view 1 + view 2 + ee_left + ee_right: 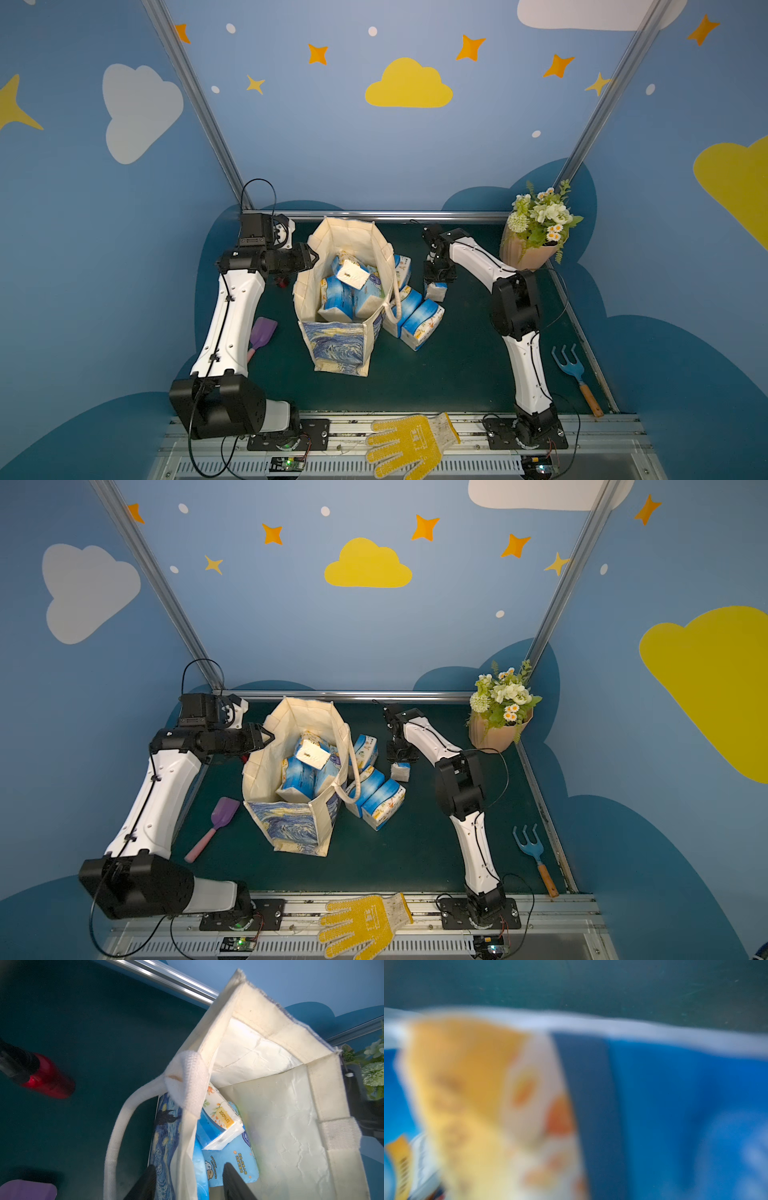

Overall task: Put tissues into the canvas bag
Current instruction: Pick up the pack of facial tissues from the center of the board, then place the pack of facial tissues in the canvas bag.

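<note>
The canvas bag (332, 345) stands open mid-table, with its cream lining (280, 1126) showing in the left wrist view. Several blue-and-white tissues (345, 291) lie inside it, among them a pale teal pack (232, 1157). More packs (419, 324) lean against the bag's right side. My left gripper (309, 257) is at the bag's left rim, open around the wall, one finger (145, 1184) outside and the other inside. My right gripper (438, 278) is pressed down onto an upright pack (435, 291) that fills the blurred right wrist view (654, 1105) and hides the jaws.
A purple scoop (262, 332) lies left of the bag and a red object (47, 1078) sits near the left gripper. At the right are a flower pot (536, 232) at the back and a blue hand rake (569, 365). A yellow glove (411, 444) lies on the front rail.
</note>
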Controlling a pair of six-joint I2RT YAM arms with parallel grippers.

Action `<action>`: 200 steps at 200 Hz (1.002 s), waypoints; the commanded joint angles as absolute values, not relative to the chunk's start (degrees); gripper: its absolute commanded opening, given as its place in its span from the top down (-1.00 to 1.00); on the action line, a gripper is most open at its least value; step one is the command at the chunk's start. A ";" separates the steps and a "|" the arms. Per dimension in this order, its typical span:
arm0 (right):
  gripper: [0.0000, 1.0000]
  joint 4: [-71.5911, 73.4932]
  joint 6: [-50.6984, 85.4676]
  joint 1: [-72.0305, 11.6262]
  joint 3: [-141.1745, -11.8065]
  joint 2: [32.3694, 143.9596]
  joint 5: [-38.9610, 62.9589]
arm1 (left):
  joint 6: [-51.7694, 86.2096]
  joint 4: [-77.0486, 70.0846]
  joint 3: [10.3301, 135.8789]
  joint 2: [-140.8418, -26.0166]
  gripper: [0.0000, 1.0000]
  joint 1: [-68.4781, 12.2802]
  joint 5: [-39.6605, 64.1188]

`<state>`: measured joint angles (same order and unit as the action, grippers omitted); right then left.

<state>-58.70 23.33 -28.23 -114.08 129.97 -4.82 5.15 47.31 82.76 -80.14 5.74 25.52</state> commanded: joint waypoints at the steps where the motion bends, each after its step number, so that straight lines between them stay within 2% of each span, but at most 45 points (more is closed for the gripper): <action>1: 0.36 -55.71 22.66 -28.21 -112.62 122.24 -4.70 | 4.64 45.36 80.25 -78.59 0.93 5.97 22.09; 64: 0.39 -55.69 19.40 -30.68 -114.26 109.62 -5.93 | 5.31 43.38 78.67 -77.92 0.93 5.97 23.71; 118: 0.31 -51.63 11.96 -40.39 -120.76 101.85 -5.37 | 5.54 44.28 79.45 -78.46 0.93 5.98 25.08; 170: 0.30 -44.25 9.67 -49.82 -125.34 101.34 2.59 | 5.67 44.21 79.54 -77.98 0.93 5.98 25.76; 200: 0.30 -48.18 11.30 -51.48 -134.53 110.17 3.96 | 5.80 44.06 79.80 -77.96 0.92 5.97 26.23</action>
